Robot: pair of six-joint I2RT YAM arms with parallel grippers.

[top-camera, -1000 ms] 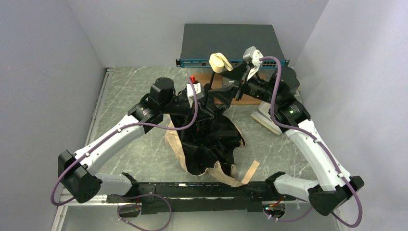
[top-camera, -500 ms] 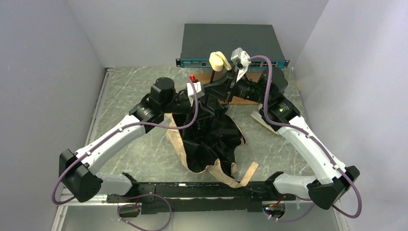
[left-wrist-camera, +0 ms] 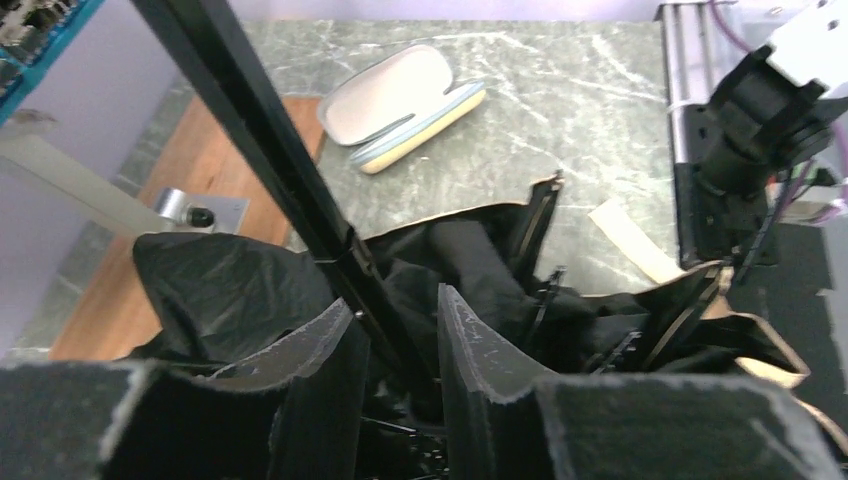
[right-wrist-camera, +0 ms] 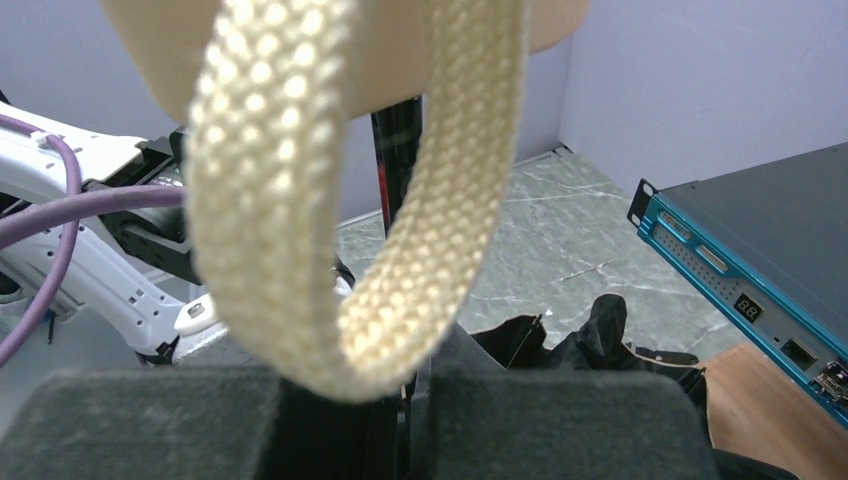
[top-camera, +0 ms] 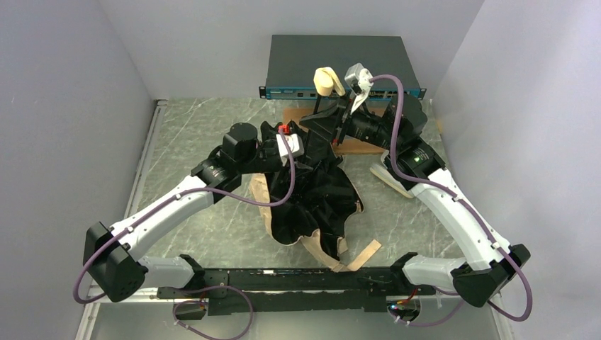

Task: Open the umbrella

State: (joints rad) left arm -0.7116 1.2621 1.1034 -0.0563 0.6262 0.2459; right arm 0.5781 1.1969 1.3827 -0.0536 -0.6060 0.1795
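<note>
The grey-green marbled surface (top-camera: 191,134) carries a network switch (top-camera: 340,60) against the back wall. In the middle lies the umbrella (top-camera: 319,205). Its canopy is slumped in a heap, black lining upward and the gold-beige outside showing along the near edge, and it is not yet spread. Its black shaft (left-wrist-camera: 255,130) slants up out of the heap toward the back.

The two arms are at opposite ends of that shaft, which suits pushing one part along it while the other end is kept fixed. The left gripper (left-wrist-camera: 395,330) sits low at the crown of the heap. Its fingers (left-wrist-camera: 475,345) are drawn in close on either side of the shaft, which runs between them. I read this as a clamp still closing near the runner, though fabric hides any contact. The right gripper (right-wrist-camera: 410,400) is closed round the shaft just under the beige handle (top-camera: 326,79), keeping that end raised off the surface.

Only the top view gives the whole layout and shows the canopy collapsed. The left wrist view adds the thin ribs (left-wrist-camera: 535,215) poking from the folds. Beyond them it shows an open white glasses case (left-wrist-camera: 400,105) and a wooden board (left-wrist-camera: 110,290). The right wrist view is mostly filled by the woven wrist loop (right-wrist-camera: 340,200) hanging before the lens, which screens much of that grip.
</note>
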